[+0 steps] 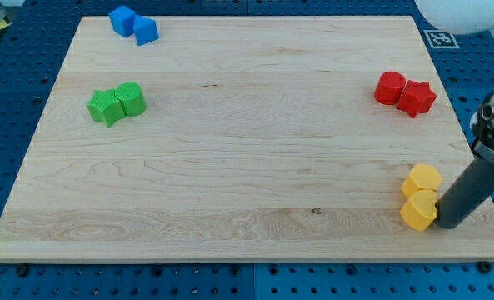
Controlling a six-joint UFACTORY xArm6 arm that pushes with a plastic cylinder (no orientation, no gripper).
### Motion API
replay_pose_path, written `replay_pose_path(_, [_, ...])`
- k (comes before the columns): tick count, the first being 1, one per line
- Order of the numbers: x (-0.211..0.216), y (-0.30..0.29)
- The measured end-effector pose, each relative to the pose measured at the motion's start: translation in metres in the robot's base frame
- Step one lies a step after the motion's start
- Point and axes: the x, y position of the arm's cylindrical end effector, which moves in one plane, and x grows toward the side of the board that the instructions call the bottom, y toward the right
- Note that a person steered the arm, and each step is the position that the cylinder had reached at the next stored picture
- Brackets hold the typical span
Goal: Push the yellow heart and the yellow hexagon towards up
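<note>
The yellow hexagon (421,179) and the yellow heart (419,209) sit touching each other near the board's bottom right corner, the hexagon above the heart. My dark rod comes in from the view's right; my tip (446,225) rests on the board just right of the yellow heart, close against it.
A red cylinder (390,87) and a red star (416,98) touch at the right. A green star (106,107) and a green cylinder (131,98) touch at the left. Two blue blocks (133,24) lie at the top left. The wooden board (247,167) lies on a blue pegboard.
</note>
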Motion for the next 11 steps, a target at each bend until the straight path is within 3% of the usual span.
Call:
replay_pose_path(1, [-0.005, 0.000])
replay_pose_path(3, [0.039, -0.003])
replay_pose_path(5, [0.039, -0.029])
replay_pose_path(11, [0.024, -0.019])
